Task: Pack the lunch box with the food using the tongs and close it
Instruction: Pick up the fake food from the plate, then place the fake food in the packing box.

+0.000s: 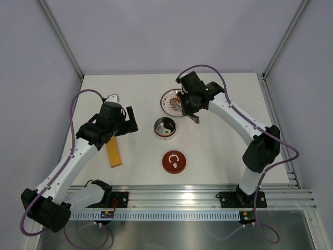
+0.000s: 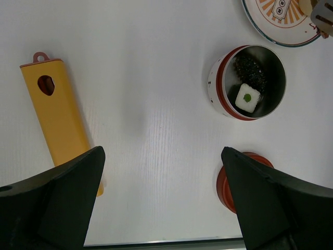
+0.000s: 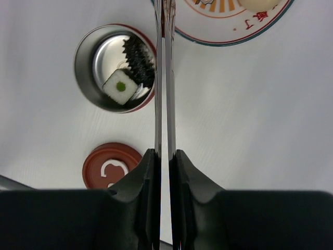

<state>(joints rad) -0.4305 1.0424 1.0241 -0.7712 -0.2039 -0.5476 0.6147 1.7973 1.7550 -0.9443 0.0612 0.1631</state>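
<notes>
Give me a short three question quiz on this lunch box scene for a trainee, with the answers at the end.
1. True or false: the dark-red lid sits on the steel tin.
2. The right gripper is shut on: A the tongs, B the yellow bar, C the plate.
3. What colour is the centre of the white food piece in the tin?
Key: 1 false, the lid lies off the tin, beside it; 2 A; 3 green.

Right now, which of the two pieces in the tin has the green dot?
The white square piece, nearer the lid; the other piece is all black.
</notes>
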